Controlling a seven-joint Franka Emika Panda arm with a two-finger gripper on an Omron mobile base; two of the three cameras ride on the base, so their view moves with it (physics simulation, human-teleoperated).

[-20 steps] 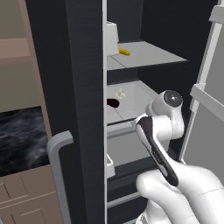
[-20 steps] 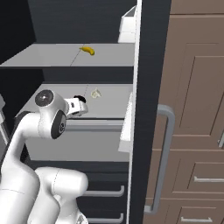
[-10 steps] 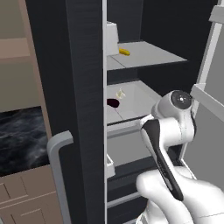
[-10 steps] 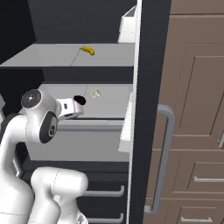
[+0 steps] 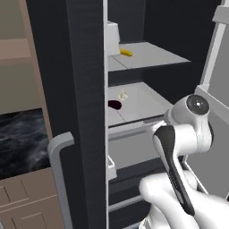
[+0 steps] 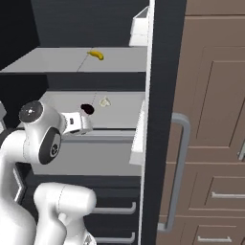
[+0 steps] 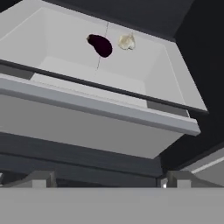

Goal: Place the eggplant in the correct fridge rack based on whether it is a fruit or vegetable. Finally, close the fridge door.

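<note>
Now the eggplant [image 7: 100, 45] lies at upper centre of the hand view, on the fridge rack [image 7: 61, 52], beside a small pale item [image 7: 126, 42]. Along the bottom edge, the tool [image 7: 105, 179] stands wide open, empty.

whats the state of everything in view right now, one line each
eggplant: lying on the fridge rack, not held
fridge rack: lower shelf, carrying the eggplant and a small pale item
small pale item: lying beside the eggplant
banana: lying on the higher shelf
fridge door: open
claw: open, empty, outside the rack below its front edge
drawer: shut, under the rack
</note>
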